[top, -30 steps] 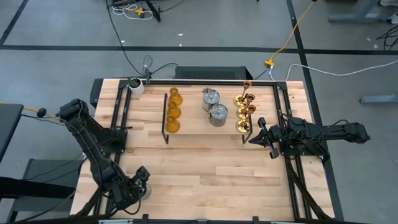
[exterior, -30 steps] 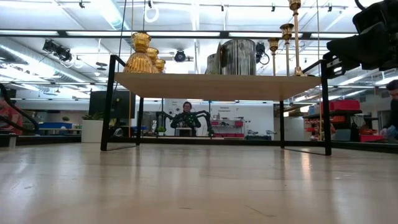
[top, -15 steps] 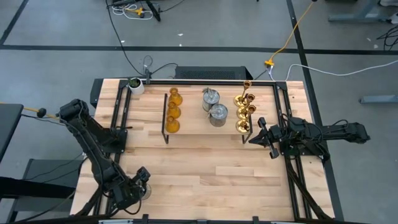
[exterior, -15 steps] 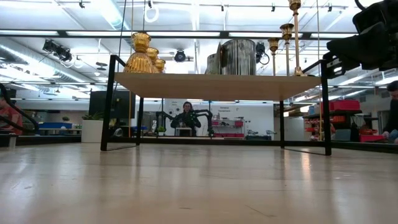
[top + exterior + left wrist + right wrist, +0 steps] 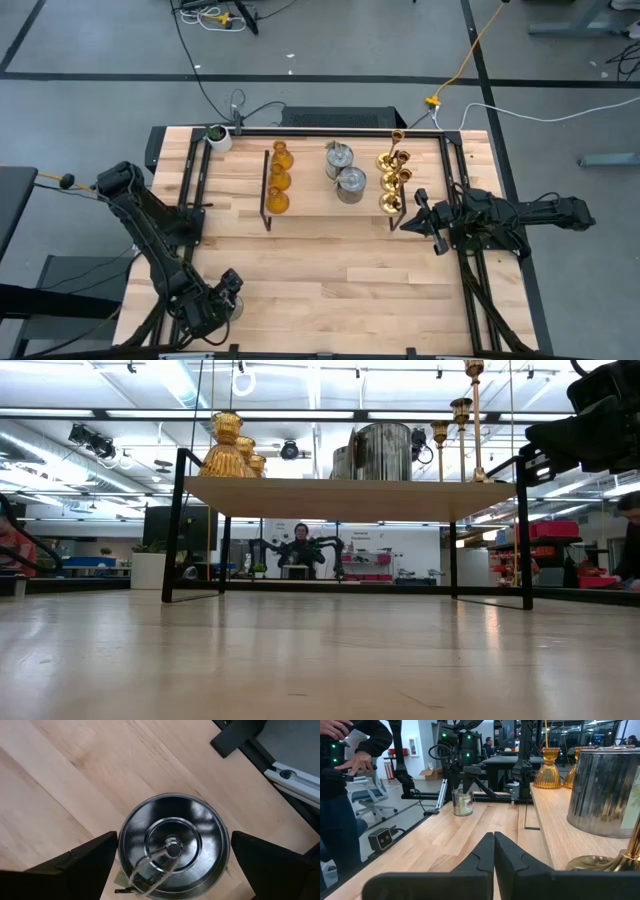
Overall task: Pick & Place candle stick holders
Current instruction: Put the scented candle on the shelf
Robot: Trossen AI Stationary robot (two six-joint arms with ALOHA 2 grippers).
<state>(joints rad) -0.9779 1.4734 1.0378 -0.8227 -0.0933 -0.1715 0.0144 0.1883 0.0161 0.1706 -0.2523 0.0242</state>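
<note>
Nothing moved, silver holder (image 5: 172, 846) between spread left fingers (image 5: 80, 865), untouched

Two dark jointed arms, matte black casings, left hand (image 5: 222, 296) with broad black fingers, right hand (image 5: 408, 221) with notched black fingers

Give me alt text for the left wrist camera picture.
A silver-grey metal can-shaped candle holder stands on the wooden table, seen straight from above, between the left gripper's two open dark fingers.
</note>
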